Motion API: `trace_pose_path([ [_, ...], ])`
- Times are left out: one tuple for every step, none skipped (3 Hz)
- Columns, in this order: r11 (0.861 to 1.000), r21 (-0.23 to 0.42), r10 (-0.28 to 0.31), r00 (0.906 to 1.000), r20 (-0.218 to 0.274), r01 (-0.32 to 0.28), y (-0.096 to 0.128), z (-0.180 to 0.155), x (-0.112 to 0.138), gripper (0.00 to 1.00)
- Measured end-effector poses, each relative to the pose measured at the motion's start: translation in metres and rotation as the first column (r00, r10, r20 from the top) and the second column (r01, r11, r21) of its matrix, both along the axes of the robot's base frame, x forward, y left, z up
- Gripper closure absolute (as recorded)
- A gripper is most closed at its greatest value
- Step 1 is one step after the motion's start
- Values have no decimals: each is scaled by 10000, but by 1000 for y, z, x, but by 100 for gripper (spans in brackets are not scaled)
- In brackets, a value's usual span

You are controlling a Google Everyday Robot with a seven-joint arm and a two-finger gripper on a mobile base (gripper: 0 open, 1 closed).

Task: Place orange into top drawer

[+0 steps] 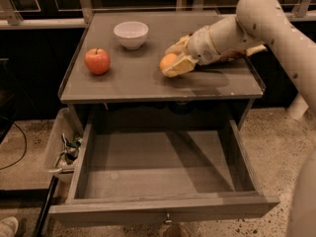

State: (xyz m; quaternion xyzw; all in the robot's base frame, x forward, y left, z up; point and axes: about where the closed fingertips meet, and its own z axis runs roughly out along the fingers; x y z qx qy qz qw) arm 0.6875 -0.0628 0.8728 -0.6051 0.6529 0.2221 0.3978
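Note:
The orange (167,61) is a small round orange-yellow fruit on the grey tabletop, right of centre. My gripper (173,59) reaches in from the right on the white arm, and its cream fingers (178,66) close around the orange, one on each side. The orange sits low, at or just above the tabletop. The top drawer (163,206) stands pulled out wide below the tabletop. Its grey box is empty and a small metal knob shows on the front panel.
A red apple (97,60) with a stem lies on the left of the tabletop (123,83). A white bowl (131,34) stands at the back. A snack bag (247,51) lies partly hidden behind the arm. A bin (66,147) with clutter stands left of the drawer.

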Motion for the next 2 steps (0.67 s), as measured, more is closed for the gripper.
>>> trace_pose_path([
  [9991, -21, -422, 9985, 363, 423, -26, 8, -35, 100],
  [9975, -44, -695, 9948, 741, 700, -44, 17, -61, 100],
])
